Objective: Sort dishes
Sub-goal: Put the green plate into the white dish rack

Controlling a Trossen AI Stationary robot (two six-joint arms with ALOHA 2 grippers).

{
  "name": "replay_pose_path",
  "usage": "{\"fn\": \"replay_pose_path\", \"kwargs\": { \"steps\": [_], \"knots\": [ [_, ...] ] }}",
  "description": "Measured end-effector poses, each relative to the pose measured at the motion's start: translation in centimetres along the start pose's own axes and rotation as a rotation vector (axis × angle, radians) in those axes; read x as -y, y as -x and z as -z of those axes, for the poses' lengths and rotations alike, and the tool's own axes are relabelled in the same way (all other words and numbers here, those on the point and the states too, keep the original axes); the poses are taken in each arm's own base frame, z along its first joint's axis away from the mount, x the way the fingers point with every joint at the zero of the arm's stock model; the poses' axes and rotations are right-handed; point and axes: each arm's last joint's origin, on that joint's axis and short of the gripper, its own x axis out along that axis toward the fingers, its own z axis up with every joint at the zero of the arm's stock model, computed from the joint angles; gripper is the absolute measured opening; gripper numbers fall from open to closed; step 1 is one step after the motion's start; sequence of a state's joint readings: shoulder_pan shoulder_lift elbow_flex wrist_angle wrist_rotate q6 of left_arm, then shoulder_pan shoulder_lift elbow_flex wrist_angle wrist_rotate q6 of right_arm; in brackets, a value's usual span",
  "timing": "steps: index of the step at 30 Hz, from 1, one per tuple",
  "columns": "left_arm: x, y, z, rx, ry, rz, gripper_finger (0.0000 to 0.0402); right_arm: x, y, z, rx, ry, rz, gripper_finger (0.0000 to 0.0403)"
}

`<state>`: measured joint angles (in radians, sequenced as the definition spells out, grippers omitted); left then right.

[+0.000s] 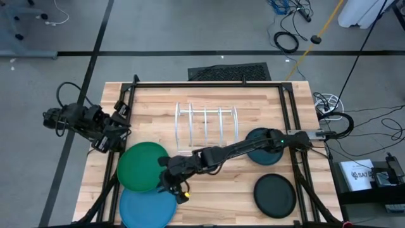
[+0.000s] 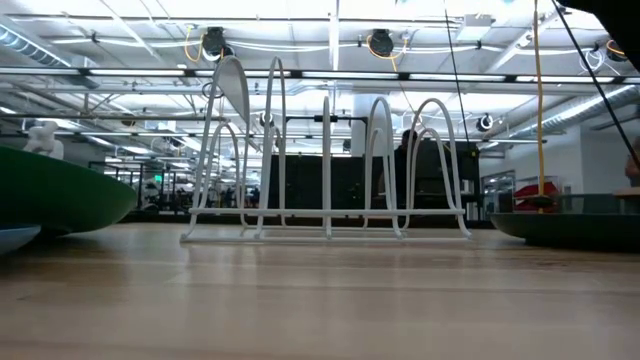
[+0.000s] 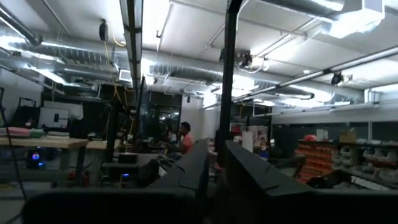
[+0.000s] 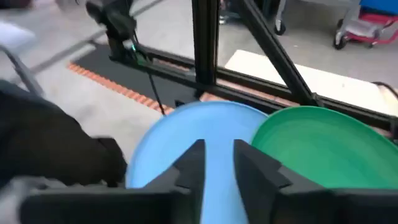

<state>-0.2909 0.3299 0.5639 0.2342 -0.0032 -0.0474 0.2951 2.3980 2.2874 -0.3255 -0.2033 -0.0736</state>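
Observation:
The large green plate (image 1: 140,166) lies at the near left of the table, its near edge overlapping the large light blue plate (image 1: 147,209). Both also show in the right wrist view, the green plate (image 4: 323,149) and the blue plate (image 4: 186,124). The smaller dark teal plate (image 1: 259,154) lies at the right, partly under my right arm. The smaller black plate (image 1: 275,195) lies at the near right. My right gripper (image 1: 173,185) (image 4: 220,149) hovers over the blue plate's far right rim beside the green plate, its fingers a narrow gap apart. My left gripper (image 1: 120,126) (image 3: 216,149) waits slightly open at the table's left edge.
A white wire rack (image 1: 205,125) stands at the table's far middle; it also shows in the low view (image 2: 325,170). A black frame (image 1: 209,84) runs around the table's far and side edges. Bare wood lies between the plates at the near middle.

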Motion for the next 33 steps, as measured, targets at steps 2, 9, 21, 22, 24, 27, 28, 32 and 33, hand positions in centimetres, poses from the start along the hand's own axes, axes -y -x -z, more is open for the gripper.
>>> {"fn": "replay_pose_path", "kwargs": {
  "steps": [2,9,21,22,24,27,28,32,33],
  "knots": [
    [0.0,-0.3,0.1,-0.011,-0.003,-0.001,0.0091,-0.5,-0.7,0.6,-0.014,0.049,-0.01,0.0122],
    [0.0,-0.8,0.4,-0.035,-0.005,-0.006,0.0133,-0.6,-2.3,2.4,-0.077,0.144,0.112,0.0218],
    [-0.1,-0.8,0.5,-0.041,-0.005,-0.037,0.0135,0.5,-5.7,7.7,-0.231,0.235,0.193,0.0219],
    [-0.1,-0.8,0.5,-0.043,-0.006,-0.038,0.0135,0.7,-5.8,7.8,-0.231,0.244,0.206,0.0218],
    [-0.1,-0.8,0.5,-0.043,-0.005,-0.038,0.0135,1.0,-6.0,8.1,-0.235,0.257,0.227,0.0218],
    [-0.1,-0.8,0.5,-0.043,-0.005,-0.041,0.0135,1.5,-6.1,8.5,-0.245,0.262,0.24,0.0218],
    [-0.1,-0.8,0.5,-0.044,-0.005,-0.042,0.0135,1.6,-6.1,8.5,-0.245,0.267,0.241,0.0217],
    [-0.1,-0.8,0.5,-0.043,-0.005,-0.043,0.0135,2.2,-5.9,8.4,-0.239,0.279,0.249,0.0217],
    [-0.2,-0.8,0.5,-0.043,-0.005,-0.049,0.0135,2.3,-5.9,8.4,-0.244,0.282,0.248,0.0217]
  ]
}}
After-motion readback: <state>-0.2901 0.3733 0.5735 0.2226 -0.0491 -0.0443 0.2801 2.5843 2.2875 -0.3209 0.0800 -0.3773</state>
